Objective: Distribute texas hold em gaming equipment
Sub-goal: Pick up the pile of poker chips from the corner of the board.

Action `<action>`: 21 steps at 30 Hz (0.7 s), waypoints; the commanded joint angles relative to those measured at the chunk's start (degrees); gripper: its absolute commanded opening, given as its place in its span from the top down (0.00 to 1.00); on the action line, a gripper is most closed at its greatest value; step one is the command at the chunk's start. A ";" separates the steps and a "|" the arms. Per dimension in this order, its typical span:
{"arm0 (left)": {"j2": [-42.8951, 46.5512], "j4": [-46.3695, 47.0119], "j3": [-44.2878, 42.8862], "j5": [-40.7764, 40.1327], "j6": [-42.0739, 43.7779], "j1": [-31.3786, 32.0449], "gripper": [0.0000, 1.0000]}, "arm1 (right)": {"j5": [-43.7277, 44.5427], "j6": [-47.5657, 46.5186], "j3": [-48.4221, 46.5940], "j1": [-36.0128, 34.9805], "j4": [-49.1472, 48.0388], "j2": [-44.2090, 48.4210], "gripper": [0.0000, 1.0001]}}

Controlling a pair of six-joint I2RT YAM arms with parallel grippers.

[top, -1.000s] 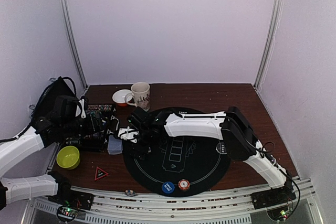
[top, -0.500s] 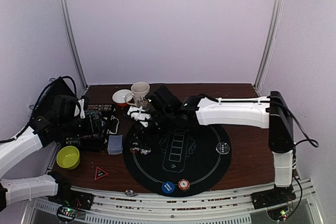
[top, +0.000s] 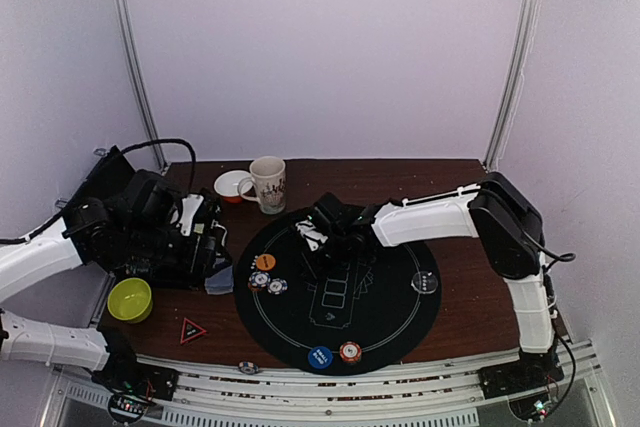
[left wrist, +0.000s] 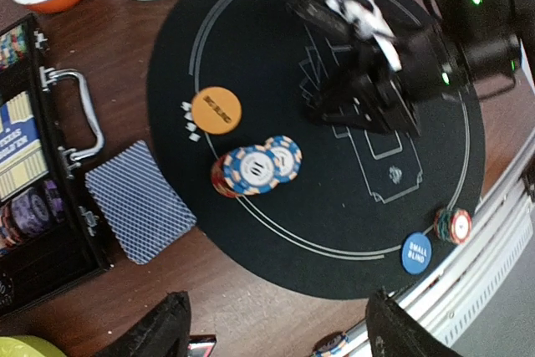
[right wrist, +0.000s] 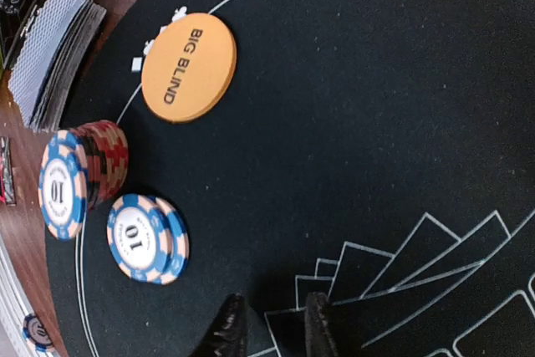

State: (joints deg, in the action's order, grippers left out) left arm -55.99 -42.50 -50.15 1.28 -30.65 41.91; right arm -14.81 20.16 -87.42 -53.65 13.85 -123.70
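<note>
Since half a second ago the right arm has drawn back from the mat's left side to its middle. That uncovers an orange BIG BLIND disc (top: pixel 264 261), with a taller chip stack (top: pixel 258 279) and a shorter chip stack (top: pixel 277 286) close beside it. The left arm has swung in over the chip case (left wrist: pixel 33 206).

From above, that arm hides most of the case and a corner of the card deck (left wrist: pixel 140 201). The deck lies face down on the tabletop (top: pixel 470 319) between the case and the mat (top: pixel 390 317); whether it touches the case I cannot tell.

Of the right tool (right wrist: pixel 269 328) only two tips show at the frame's bottom edge, a little apart, with bare mat between them and nothing held. The left tool (left wrist: pixel 276 328) is spread wide and empty, its fingers cut off by the frame.

Open mat runs right of the stacks, across the printed card outlines.

- **Near rim:** a blue SMALL BLIND disc (top: pixel 320 357) sits just beside a third chip stack (top: pixel 350 351).
- **Off the mat:** a lone chip (top: pixel 248 367) lies by the tabletop's near edge, clipped in the left wrist view.
- **Right rim:** a clear disc (top: pixel 427 283) is faint.
</note>
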 commanded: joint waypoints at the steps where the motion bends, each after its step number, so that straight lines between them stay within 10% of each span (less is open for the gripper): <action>1: -2.34 -5.11 -2.54 0.00 3.41 8.84 0.26 | -5.77 6.09 -2.12 -0.31 0.03 -3.31 0.77; 9: -15.76 -7.26 -3.04 -5.67 8.57 31.33 0.25 | -9.94 8.84 -3.11 -0.85 -1.53 -6.89 0.89; 21: -25.36 -3.84 3.41 1.24 9.04 31.49 0.32 | -12.83 7.67 -6.83 -1.87 -0.55 -8.50 0.90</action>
State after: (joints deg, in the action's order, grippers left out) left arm -80.14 -47.18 -48.60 0.23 -22.35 74.26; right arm -26.30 28.69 -93.27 -54.87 9.39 -130.43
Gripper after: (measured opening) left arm 0.682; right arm 0.104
